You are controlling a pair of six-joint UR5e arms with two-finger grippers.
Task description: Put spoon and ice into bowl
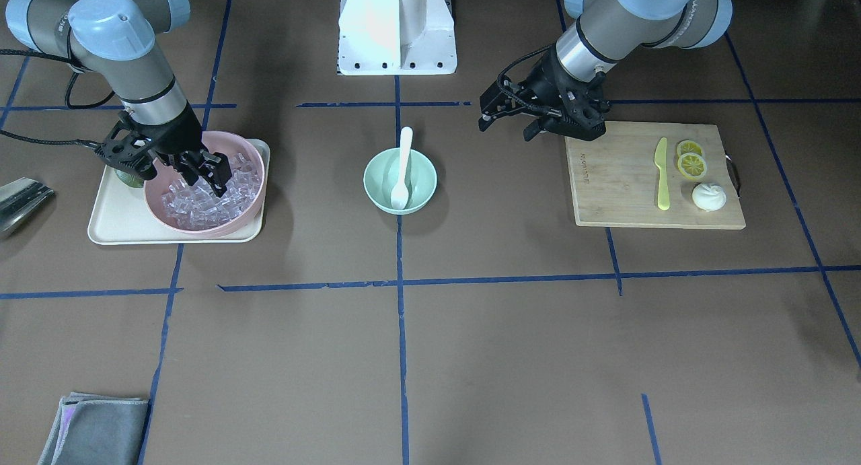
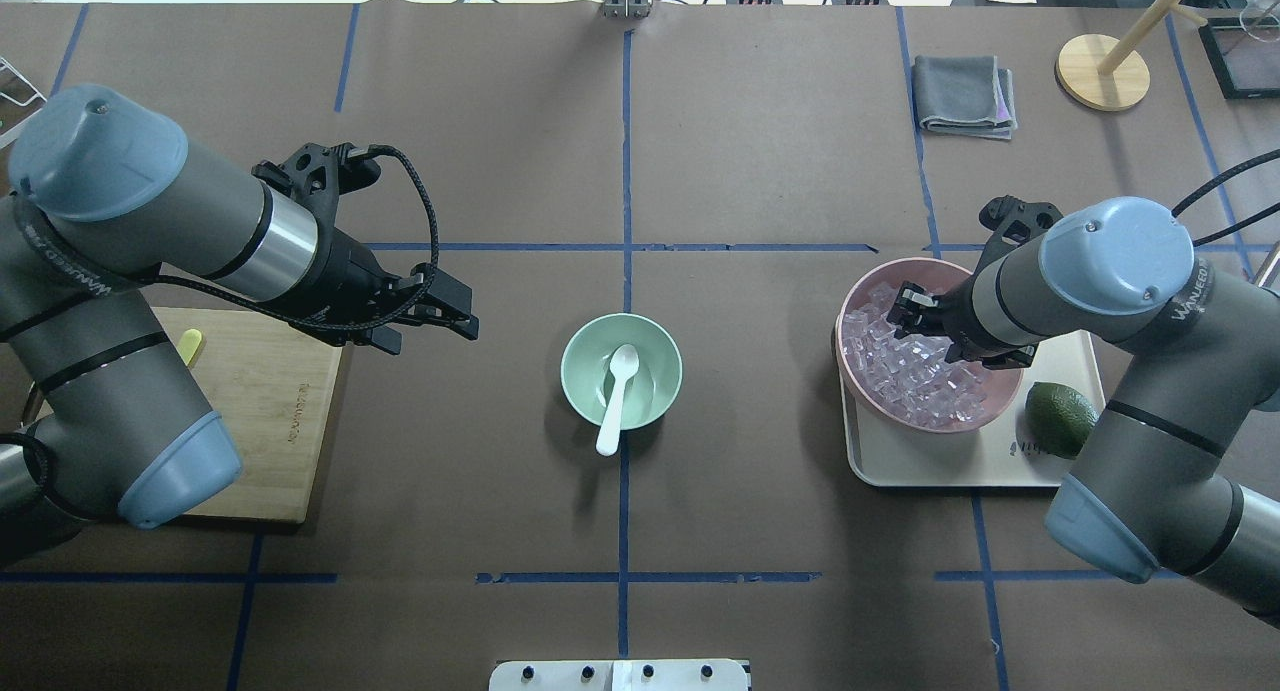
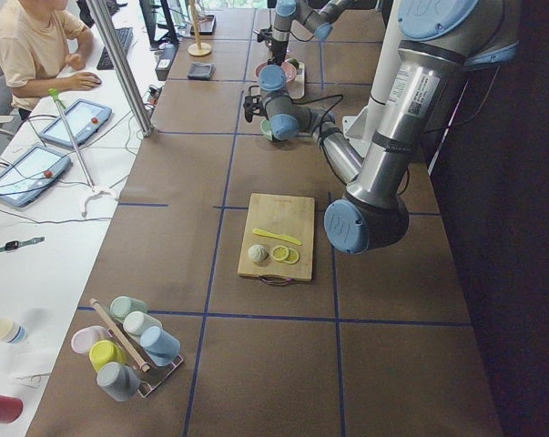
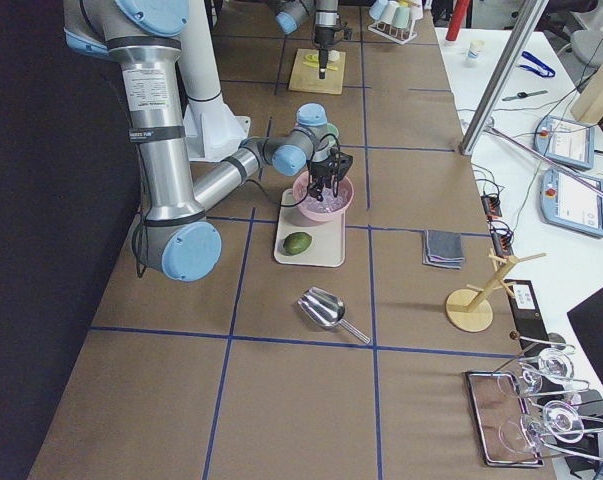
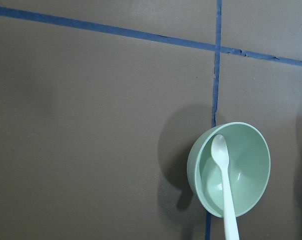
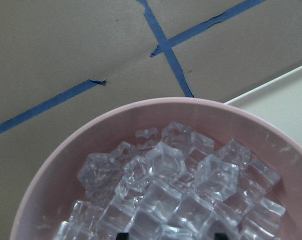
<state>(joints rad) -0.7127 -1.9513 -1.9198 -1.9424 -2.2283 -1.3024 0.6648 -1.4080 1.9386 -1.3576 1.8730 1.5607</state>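
Observation:
The white spoon [image 1: 402, 169] lies in the mint-green bowl [image 1: 377, 165] at the table's middle, scoop down and handle over the rim. Both also show in the overhead view, spoon [image 2: 617, 391] and bowl [image 2: 580, 356], and in the left wrist view, spoon [image 5: 225, 185] and bowl [image 5: 251, 160]. The ice [image 1: 202, 199] is heaped in a pink bowl [image 1: 235, 138]. My right gripper [image 1: 208, 181] is open, its fingertips down among the cubes [image 6: 166, 195]. My left gripper [image 1: 483, 112] is open and empty, in the air between the mint bowl and a cutting board.
The pink bowl stands on a cream tray [image 1: 114, 216] with an avocado [image 2: 1060, 416]. The wooden cutting board [image 1: 619, 182] holds a yellow-green knife [image 1: 662, 175], lemon slices [image 1: 691, 159] and a white bun [image 1: 708, 196]. A metal scoop [image 4: 326, 305] and a grey cloth [image 2: 960, 91] lie farther off.

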